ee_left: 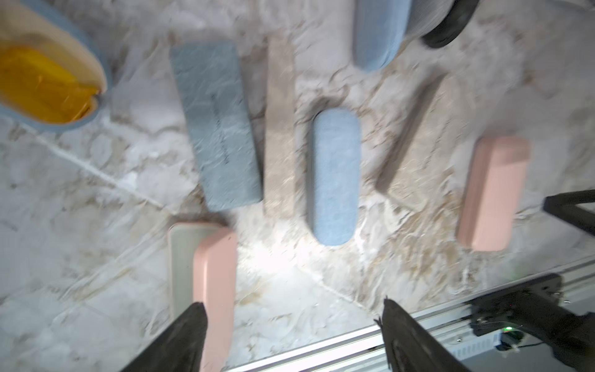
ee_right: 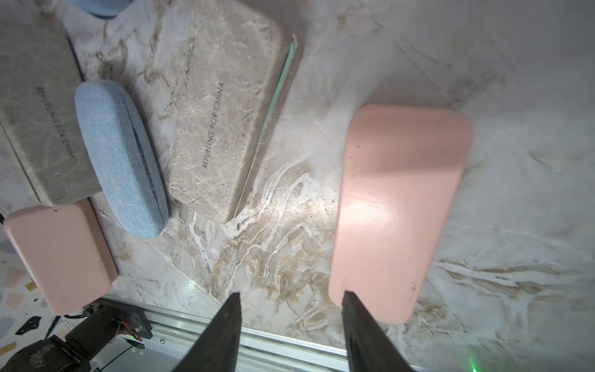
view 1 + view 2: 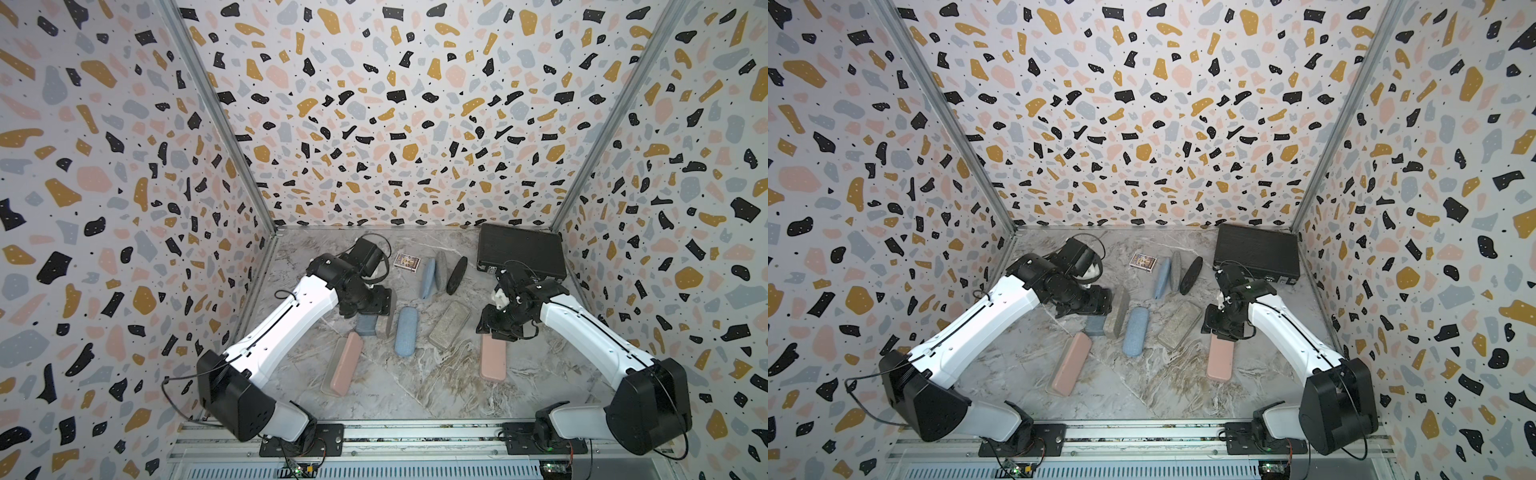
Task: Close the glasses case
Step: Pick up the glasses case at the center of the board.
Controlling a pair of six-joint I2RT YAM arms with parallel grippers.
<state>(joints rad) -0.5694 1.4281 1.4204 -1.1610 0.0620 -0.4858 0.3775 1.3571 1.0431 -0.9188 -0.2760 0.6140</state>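
The aluminium rail (image 3: 415, 432) runs along the front edge of the worktop (image 3: 415, 386), with both arm bases bolted to it. Just past it is the widest open patch of marble-look surface, front centre between two pink cases.

The one that needs shutting is the open pink case (image 3: 347, 365). It sits front left at a slant, a smooth matte shell with rounded corners, tilted up with a pale inner tray showing beside it. The closed pink case (image 3: 493, 361) lies flat on the right.

The left fingers (image 1: 183, 338) are spread wide with nothing between them. One tip overlaps the open pink case in the wrist view, but I can't tell if it touches. The right fingers (image 2: 225, 331) are parted too, also with nothing between them, and one tip sits over the closed pink case's end.

Both white forearms slope in from the side walls, wrists bent down.

The middle row is tight:
- a slate-blue case (image 3: 365, 326)
- a stone-print case (image 3: 1117, 311) on edge, right against the slate-blue one
- an oval blue fabric case (image 3: 406, 331)
- a flat marble-print case (image 3: 449, 323)

The left wrist view also shows a blue-rimmed case (image 1: 42, 80) gaping with orange inside.

The back row has a card box (image 3: 407, 262), a blue case (image 3: 427, 279), a grey case (image 3: 440, 266) and a black oval case (image 3: 456, 275). A ribbed black box (image 3: 521, 251) sits in the far right corner against the terrazzo walls (image 3: 395, 124).
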